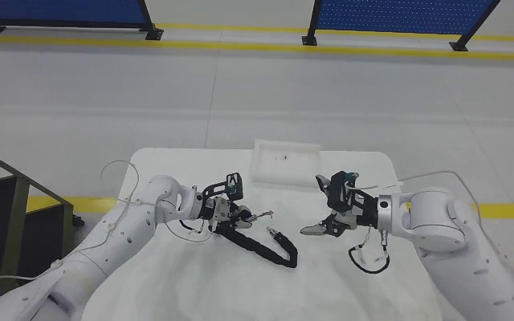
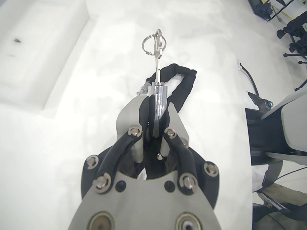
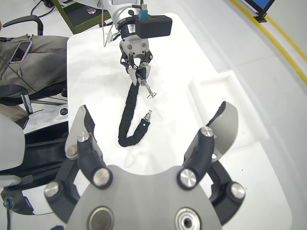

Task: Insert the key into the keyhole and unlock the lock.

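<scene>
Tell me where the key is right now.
The key sticks out of the chrome lock barrel gripped in the left end effector, above the middle of the white table, near the black cable's loose end.

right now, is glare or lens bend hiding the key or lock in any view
Left wrist view: bright streaks of glare on the chrome lock cylinder between the left fingers, but the key stands out plainly. Right wrist view: wide-lens bend curves the yellow floor line and the table edge; nothing hidden. Top view: the white tray nearly blends into the white table.
</scene>
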